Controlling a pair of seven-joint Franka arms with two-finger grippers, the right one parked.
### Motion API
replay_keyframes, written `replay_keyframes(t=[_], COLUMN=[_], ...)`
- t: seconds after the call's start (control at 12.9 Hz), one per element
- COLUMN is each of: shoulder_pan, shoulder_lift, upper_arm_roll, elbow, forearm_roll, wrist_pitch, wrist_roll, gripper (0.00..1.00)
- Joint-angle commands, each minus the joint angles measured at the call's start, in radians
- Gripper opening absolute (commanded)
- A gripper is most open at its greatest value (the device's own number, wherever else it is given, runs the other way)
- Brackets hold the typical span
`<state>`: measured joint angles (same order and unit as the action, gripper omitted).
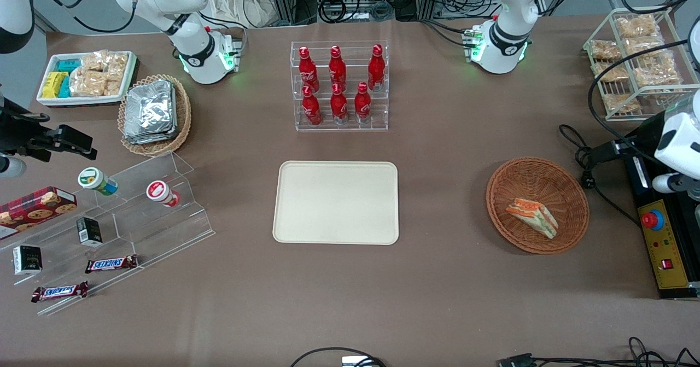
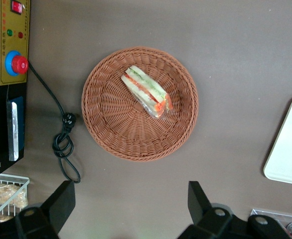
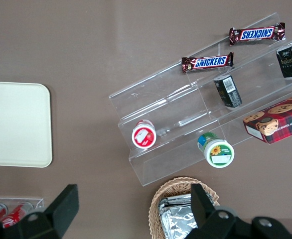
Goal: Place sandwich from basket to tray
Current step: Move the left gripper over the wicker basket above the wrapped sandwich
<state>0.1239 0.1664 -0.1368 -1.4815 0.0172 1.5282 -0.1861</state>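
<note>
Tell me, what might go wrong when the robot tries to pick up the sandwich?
The sandwich is clear-wrapped and lies flat in the basket, so the open tool, hovering above, might slip off it or squash it. The basket looks light and could get nudged or lifted. The black cable lies close beside the basket and might snag.

The sandwich (image 1: 532, 217) is lying in the basket (image 1: 569, 189), which is sitting on the worktop (image 1: 437, 290) toward the working arm's end, well apart from the tray (image 1: 336, 203); the gripper (image 2: 128, 206) is hovering above the basket, fingers (image 2: 61, 199) spread
</note>
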Motion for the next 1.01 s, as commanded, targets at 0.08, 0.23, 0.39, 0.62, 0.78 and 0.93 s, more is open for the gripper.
replay_keyframes(t=[0.08, 0.23, 0.39, 0.62, 0.78, 0.93], shoulder_pan=[0.005, 0.006, 0.022, 0.048, 0.048, 0.046], shoulder_lift=[0.042, 0.068, 0.076, 0.065, 0.056, 0.061], upper_arm_roll=[-0.003, -0.003, 0.011, 0.026, 0.026, 0.026], elbow=[0.064, 0.092, 0.070, -0.043, -0.149, -0.233], forearm_roll=[0.003, 0.004, 0.009, -0.011, -0.007, 0.003], wrist_pitch=[-0.033, -0.036, -0.034, 0.097, 0.224, 0.344], wrist_roll=[0.000, 0.005, -0.069, -0.248, -0.433, -0.513], gripper=[1.00, 1.00, 1.00, 1.00, 1.00, 1.00])
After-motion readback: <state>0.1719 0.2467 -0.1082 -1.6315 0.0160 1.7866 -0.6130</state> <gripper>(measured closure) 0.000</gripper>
